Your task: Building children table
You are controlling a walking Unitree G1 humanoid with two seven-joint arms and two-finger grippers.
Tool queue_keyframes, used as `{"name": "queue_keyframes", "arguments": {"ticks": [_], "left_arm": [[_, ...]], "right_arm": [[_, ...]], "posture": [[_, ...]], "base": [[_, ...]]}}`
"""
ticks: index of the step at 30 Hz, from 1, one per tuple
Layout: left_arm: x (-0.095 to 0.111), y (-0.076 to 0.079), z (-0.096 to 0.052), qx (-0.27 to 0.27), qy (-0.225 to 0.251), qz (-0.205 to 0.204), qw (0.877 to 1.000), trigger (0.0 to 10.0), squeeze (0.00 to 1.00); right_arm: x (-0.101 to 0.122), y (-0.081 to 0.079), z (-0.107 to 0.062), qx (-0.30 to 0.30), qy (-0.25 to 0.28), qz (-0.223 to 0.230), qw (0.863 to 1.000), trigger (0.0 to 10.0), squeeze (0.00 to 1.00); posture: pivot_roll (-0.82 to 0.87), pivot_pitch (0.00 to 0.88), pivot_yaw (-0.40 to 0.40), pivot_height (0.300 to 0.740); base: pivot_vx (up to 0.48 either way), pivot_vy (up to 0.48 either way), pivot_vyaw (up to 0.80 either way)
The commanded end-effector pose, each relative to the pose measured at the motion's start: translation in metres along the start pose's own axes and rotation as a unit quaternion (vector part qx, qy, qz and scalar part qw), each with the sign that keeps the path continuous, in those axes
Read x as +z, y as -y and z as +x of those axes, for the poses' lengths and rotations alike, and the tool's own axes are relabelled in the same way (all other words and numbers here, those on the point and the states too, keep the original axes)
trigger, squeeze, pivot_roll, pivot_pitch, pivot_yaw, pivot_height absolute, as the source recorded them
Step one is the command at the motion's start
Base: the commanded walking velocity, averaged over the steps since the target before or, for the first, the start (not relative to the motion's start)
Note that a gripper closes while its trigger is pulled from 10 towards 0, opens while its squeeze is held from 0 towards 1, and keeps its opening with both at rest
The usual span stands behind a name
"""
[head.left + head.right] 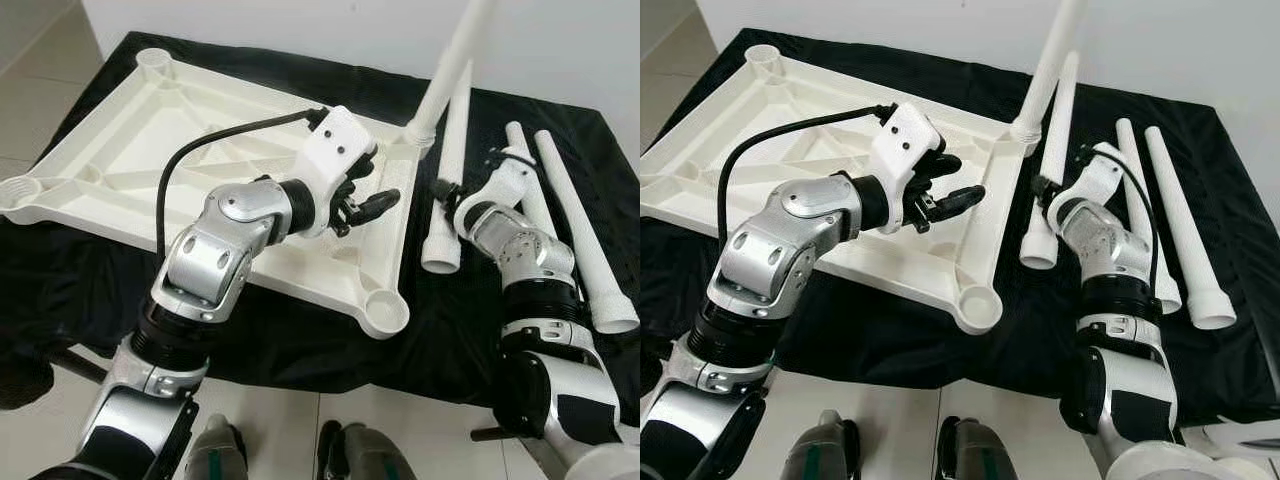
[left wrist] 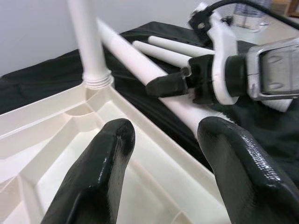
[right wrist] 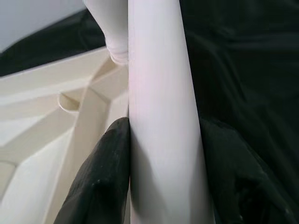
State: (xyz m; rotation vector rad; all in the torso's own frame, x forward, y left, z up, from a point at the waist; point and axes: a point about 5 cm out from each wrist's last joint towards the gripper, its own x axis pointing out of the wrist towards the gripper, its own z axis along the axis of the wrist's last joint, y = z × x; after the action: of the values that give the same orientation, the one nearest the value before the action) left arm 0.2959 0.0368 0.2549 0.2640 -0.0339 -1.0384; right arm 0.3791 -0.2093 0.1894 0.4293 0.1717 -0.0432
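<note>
A white table top (image 1: 120, 150) lies upside down on a black cloth. One white leg (image 1: 450, 60) stands upright in its far right corner socket (image 2: 96, 81). My left gripper (image 1: 372, 185) hovers open and empty over the top's right rim, and the left wrist view looks between its fingers (image 2: 103, 168). Just right of that rim, my right gripper (image 1: 447, 190) is shut on a loose leg (image 1: 443, 240) raised off the cloth. In the right wrist view this leg (image 3: 161, 116) sits between both fingers (image 3: 107, 163).
Two more loose legs (image 1: 585, 230) (image 1: 520, 140) lie on the cloth (image 1: 300, 340) right of my right arm. An open corner socket (image 1: 385, 315) is at the top's near right. A white wall stands behind, and tiled floor lies below the front edge.
</note>
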Motion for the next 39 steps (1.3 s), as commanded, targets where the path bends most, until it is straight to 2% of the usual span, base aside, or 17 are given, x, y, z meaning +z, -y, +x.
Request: {"name": "queue_keyframes", "arguments": {"ticks": [1,6,7,8,13,14,15,16,17,19,21,26,27,28,29,34,39], "left_arm": [[0.003,0.000,0.003,0.016,0.007,0.001,1.000,10.0,0.00],[0.002,-0.002,0.003,0.020,0.007,-0.003,1.000,10.0,0.00],[0.002,-0.002,0.004,0.025,0.019,-0.013,0.999,10.0,0.00],[0.002,-0.002,0.005,0.026,0.022,-0.016,0.999,10.0,0.00],[0.000,-0.003,0.008,0.047,0.033,-0.040,0.998,10.0,0.00],[-0.001,-0.004,0.009,0.050,0.039,-0.062,0.996,10.0,0.00],[-0.001,-0.004,0.009,0.050,0.039,-0.062,0.996,10.0,0.00],[-0.004,-0.006,0.009,0.063,0.047,-0.092,0.993,10.0,0.00],[-0.005,-0.008,0.009,0.071,0.049,-0.099,0.991,10.0,0.00],[-0.005,-0.008,0.009,0.071,0.049,-0.099,0.991,10.0,0.00],[-0.002,-0.014,0.006,0.090,0.065,-0.092,0.990,10.0,0.00],[0.000,-0.016,0.005,0.093,0.072,-0.089,0.989,10.0,0.00],[0.003,-0.016,0.004,0.093,0.079,-0.084,0.989,10.0,0.00],[0.003,-0.016,0.001,0.080,0.091,-0.098,0.988,10.0,1.00],[0.003,-0.016,0.001,0.080,0.091,-0.098,0.988,10.0,1.00],[0.003,-0.019,-0.003,0.070,0.114,-0.128,0.983,10.0,1.00],[0.009,-0.022,-0.006,0.074,0.134,-0.123,0.981,10.0,1.00]], "right_arm": [[0.008,0.004,-0.003,0.002,0.035,0.003,0.999,10.0,0.00],[0.011,0.006,-0.007,0.003,0.068,-0.002,0.998,10.0,0.00],[0.012,0.014,-0.008,-0.034,0.101,-0.034,0.994,10.0,0.00],[0.013,0.016,-0.009,-0.044,0.111,-0.044,0.992,10.0,0.00],[0.013,0.020,-0.012,-0.036,0.153,-0.056,0.986,10.0,0.00],[0.017,0.017,-0.017,-0.016,0.184,-0.050,0.982,10.0,0.00],[0.017,0.017,-0.017,-0.016,0.184,-0.050,0.982,10.0,0.00],[0.023,0.014,-0.024,0.020,0.230,-0.036,0.972,10.0,0.00],[0.025,0.013,-0.026,0.032,0.244,-0.030,0.969,10.0,0.00],[0.025,0.013,-0.026,0.032,0.244,-0.030,0.969,10.0,0.00],[0.033,0.007,-0.033,0.067,0.286,-0.012,0.956,10.0,0.00],[0.037,0.004,-0.035,0.076,0.303,-0.014,0.950,10.0,0.00],[0.042,0.000,-0.038,0.090,0.324,-0.018,0.942,10.0,0.00],[0.047,-0.011,-0.041,0.125,0.341,-0.026,0.931,10.0,0.00],[0.047,-0.011,-0.041,0.125,0.341,-0.026,0.931,10.0,0.00],[0.053,-0.030,-0.049,0.189,0.368,-0.053,0.909,10.0,0.00],[0.057,-0.034,-0.054,0.211,0.384,-0.063,0.896,10.0,0.00]], "posture": [[-0.02,0.026,-0.074,0.740],[-0.02,0.021,-0.073,0.740],[-0.02,0.009,-0.070,0.740],[-0.02,0.009,-0.070,0.740],[-0.02,0.006,-0.064,0.740],[-0.01,0.012,-0.061,0.740],[-0.01,0.012,-0.061,0.740],[-0.01,0.019,-0.060,0.740],[-0.01,0.019,-0.060,0.740],[-0.01,0.019,-0.060,0.740],[0.00,0.029,-0.054,0.740],[0.00,0.029,-0.054,0.740],[0.00,0.032,-0.046,0.740],[0.00,0.037,-0.037,0.740],[0.00,0.037,-0.037,0.740],[0.00,0.029,-0.038,0.740],[0.01,0.025,-0.039,0.740]], "base": [[0.000,0.000,0.00],[0.000,0.000,0.00],[0.000,0.000,0.00],[0.000,0.000,0.00],[0.000,0.000,0.00],[0.000,0.000,0.00],[0.000,0.000,0.00],[0.000,0.000,0.00],[0.000,0.000,0.00],[0.000,0.000,0.00],[0.000,0.000,0.00],[0.000,0.000,0.00],[0.000,0.000,0.00],[0.000,0.000,0.00],[0.000,0.000,0.00],[0.000,0.000,0.00],[0.000,0.000,0.00]]}}
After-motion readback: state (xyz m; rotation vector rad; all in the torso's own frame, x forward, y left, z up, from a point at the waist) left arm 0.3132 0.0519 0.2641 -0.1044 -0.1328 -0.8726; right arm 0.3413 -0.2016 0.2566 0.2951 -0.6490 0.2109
